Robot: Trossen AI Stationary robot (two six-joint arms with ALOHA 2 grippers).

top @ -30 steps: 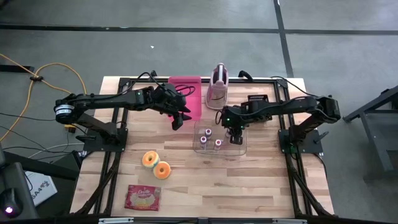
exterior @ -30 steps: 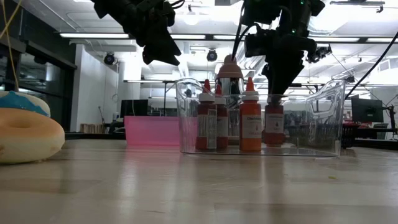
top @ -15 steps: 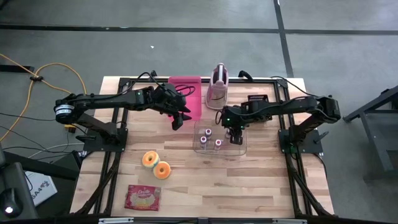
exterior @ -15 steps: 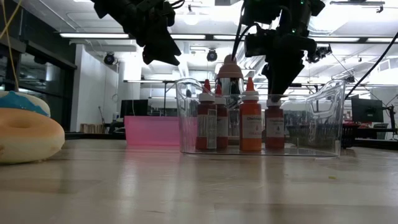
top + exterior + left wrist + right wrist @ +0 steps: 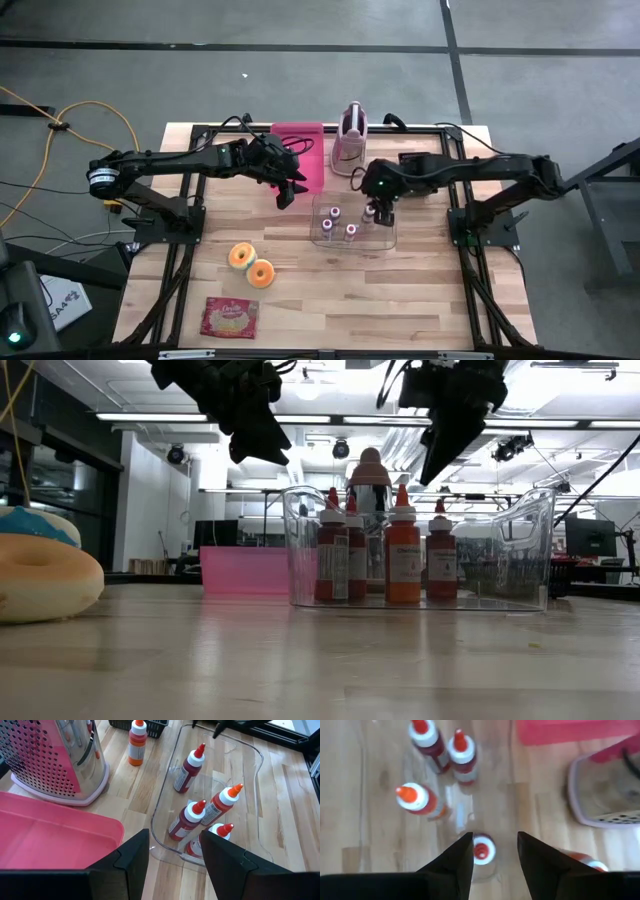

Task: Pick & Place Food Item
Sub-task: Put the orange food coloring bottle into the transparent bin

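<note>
A clear plastic bin point(image 5: 390, 238) near the table's middle holds several red and orange sauce bottles, all upright on its floor. My right gripper point(image 5: 494, 862) hangs open above the bin, over one bottle's red cap point(image 5: 481, 851) and apart from it. In the low view that bottle point(image 5: 440, 560) stands at the bin's right end, with the right gripper point(image 5: 438, 455) well above it. My left gripper point(image 5: 172, 847) waits open in the air beside the bin's left end, over the pink tray's edge point(image 5: 75, 827).
A metal grater with a pink base point(image 5: 348, 140) and a black basket point(image 5: 413, 160) stand behind the bin; one more bottle point(image 5: 137, 742) stands by the basket. Two doughnuts point(image 5: 250, 264) and a snack packet point(image 5: 230, 317) lie at the near left.
My right gripper has risen straight up out of the bin, away from the cap of the bottle at the bin's right end. That bottle stays standing where it was.
</note>
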